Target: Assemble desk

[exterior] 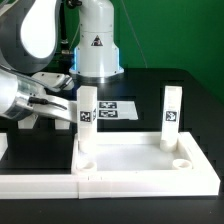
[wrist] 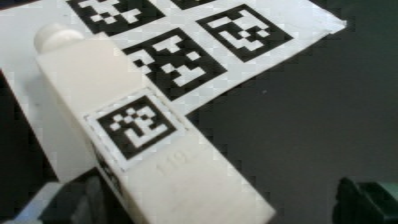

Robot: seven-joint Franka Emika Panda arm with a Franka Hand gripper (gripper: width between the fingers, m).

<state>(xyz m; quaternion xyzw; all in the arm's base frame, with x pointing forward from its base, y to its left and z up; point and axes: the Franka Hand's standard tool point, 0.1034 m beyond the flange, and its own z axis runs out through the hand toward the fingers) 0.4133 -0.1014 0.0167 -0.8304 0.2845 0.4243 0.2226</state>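
Observation:
The white desk top, a tray with a raised rim, lies at the front of the exterior view. Two square white legs stand upright at its far corners: the left leg and the right leg, each with a small tag. My gripper reaches in from the exterior view's left at a third leg lying on the table. In the wrist view that leg lies between my gripper fingers. One dark finger is against it, the other finger stands apart with a gap. The gripper is open.
The marker board lies on the black table behind the legs and shows in the wrist view. The robot's base stands at the back. A low white border strip runs at the front left. Two round holes sit in the top's near corners.

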